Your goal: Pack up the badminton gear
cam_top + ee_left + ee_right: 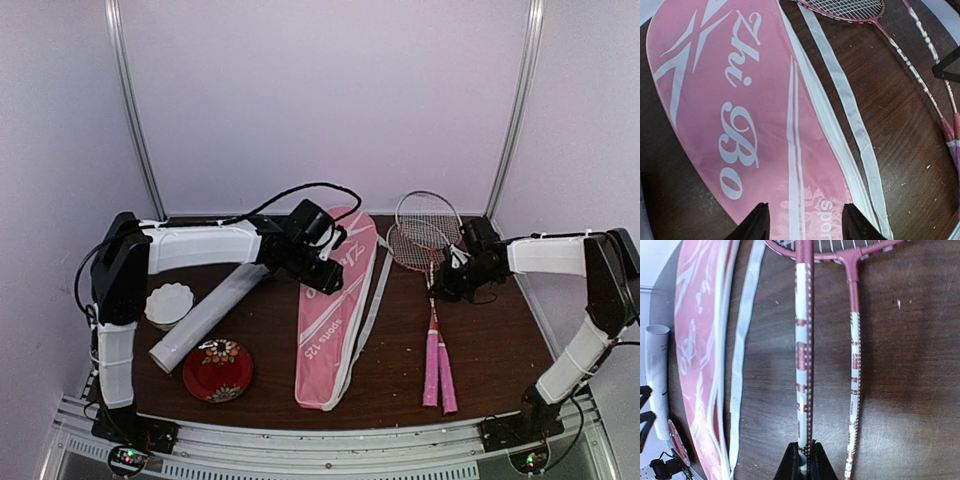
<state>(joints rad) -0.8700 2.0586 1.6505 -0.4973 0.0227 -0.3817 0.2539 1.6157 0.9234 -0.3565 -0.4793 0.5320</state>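
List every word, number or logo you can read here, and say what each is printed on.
"Zhi Bo": large white script on the pink bag.
"sports 125": small white print lower on the same bag, seen from the top camera; the left wrist view cuts it off at "spor".
Shafts of the racquets: dark red lettering, too blurred to read.

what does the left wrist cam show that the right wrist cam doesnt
Only the left wrist view: the bag's white lettering large enough to read.

Only the right wrist view: the white tube beyond the bag.

Both: the left gripper, open above the pink bag, the right gripper shut on one racquet at its shaft, the bag, its white strap, both racquets and the brown table.
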